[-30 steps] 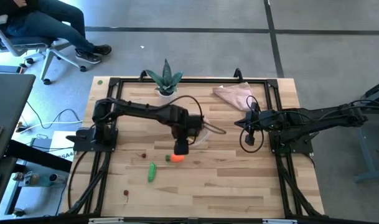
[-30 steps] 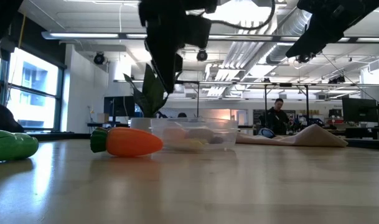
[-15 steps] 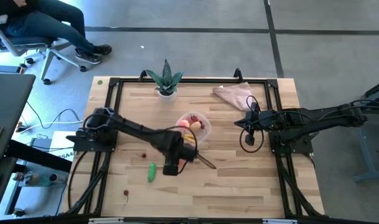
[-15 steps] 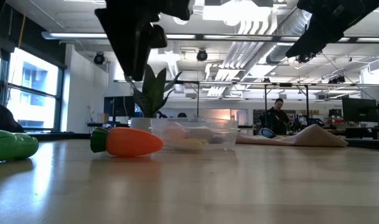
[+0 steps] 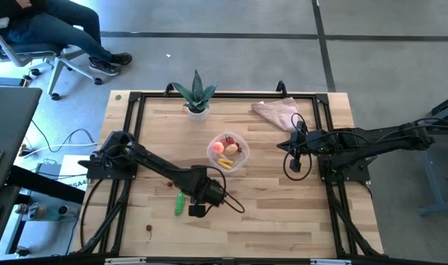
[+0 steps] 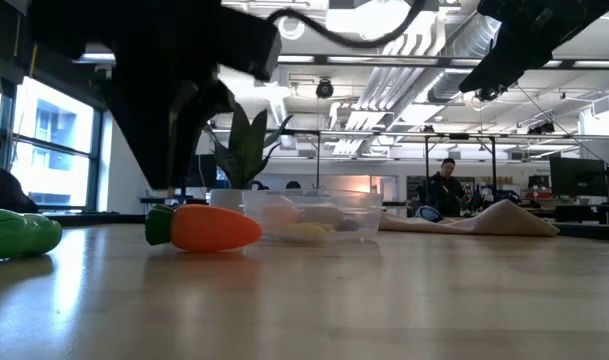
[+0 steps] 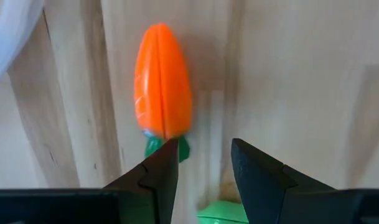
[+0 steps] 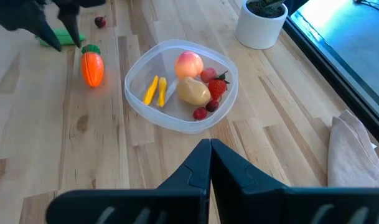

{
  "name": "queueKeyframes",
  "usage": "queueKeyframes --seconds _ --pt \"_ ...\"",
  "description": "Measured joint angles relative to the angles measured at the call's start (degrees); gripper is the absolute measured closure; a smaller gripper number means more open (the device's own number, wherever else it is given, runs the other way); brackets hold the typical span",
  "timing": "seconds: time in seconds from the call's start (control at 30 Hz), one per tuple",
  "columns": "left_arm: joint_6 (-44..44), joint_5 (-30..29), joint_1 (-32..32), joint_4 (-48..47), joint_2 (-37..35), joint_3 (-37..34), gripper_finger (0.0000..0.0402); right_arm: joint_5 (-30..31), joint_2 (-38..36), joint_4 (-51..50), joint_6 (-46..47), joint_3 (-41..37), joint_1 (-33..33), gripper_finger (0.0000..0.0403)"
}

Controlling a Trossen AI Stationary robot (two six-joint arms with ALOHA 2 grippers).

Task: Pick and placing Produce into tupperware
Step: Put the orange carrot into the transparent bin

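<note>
The task was judged to be partly done. The tupperware (image 8: 180,84) was seen near the middle of the surface (image 5: 282,213), and a peach (image 8: 188,63), a potato (image 8: 193,91), two yellow pieces (image 8: 155,89) and several red berries (image 8: 212,93) had already been placed inside it. Left outside were the carrot (image 7: 162,81), the cucumber (image 5: 179,204) and at least one small dark berry (image 5: 149,229) lying loose toward the surface's near-left part; these were judged to be what remained to be moved.

The left pincer (image 7: 205,163) was held low over the surface beside the cucumber, its fingers parted and nothing gripped between them. In the left wrist view the carrot was seen lying flat just ahead of the fingertips, its green leafy end turned toward them and lying just beyond one fingertip; whether that fingertip touched the leaves could not be told. A green edge, taken to be the cucumber, was glimpsed close under the pincer. In the low view the carrot was seen resting on the surface next to the tupperware, apart from it or just touching, which could not be settled.

The right pincer (image 8: 209,160) was held closed and empty, well apart from the produce, on the tupperware's right side. A plant (image 5: 196,93) and a cloth (image 5: 276,112) were left at the far edge.
</note>
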Motion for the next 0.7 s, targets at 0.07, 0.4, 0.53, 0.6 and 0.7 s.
queueKeyframes --seconds 0.07,0.4,0.53,0.6,0.7 --pt "0.1 -0.8 0.5 1.2 0.0 -1.5 0.0263 0.0 0.0 0.0 0.0 0.0 0.0 0.0402" --pt "1.7 -0.4 3.9 4.4 0.0 -3.0 0.0263 0.0 0.0 0.0 0.0 0.0 0.0 0.0402" --pt "2.9 1.6 3.9 5.5 0.0 -3.0 0.0263 0.0 0.0 0.0 0.0 0.0 0.0 0.0402" --pt "3.2 1.6 3.8 6.2 0.0 -3.0 0.0263 0.0 0.0 0.0 0.0 0.0 0.0 0.0402" --pt "2.8 1.8 3.8 7.3 0.0 -3.0 0.0263 0.0 0.0 0.0 0.0 0.0 0.0 0.0402"
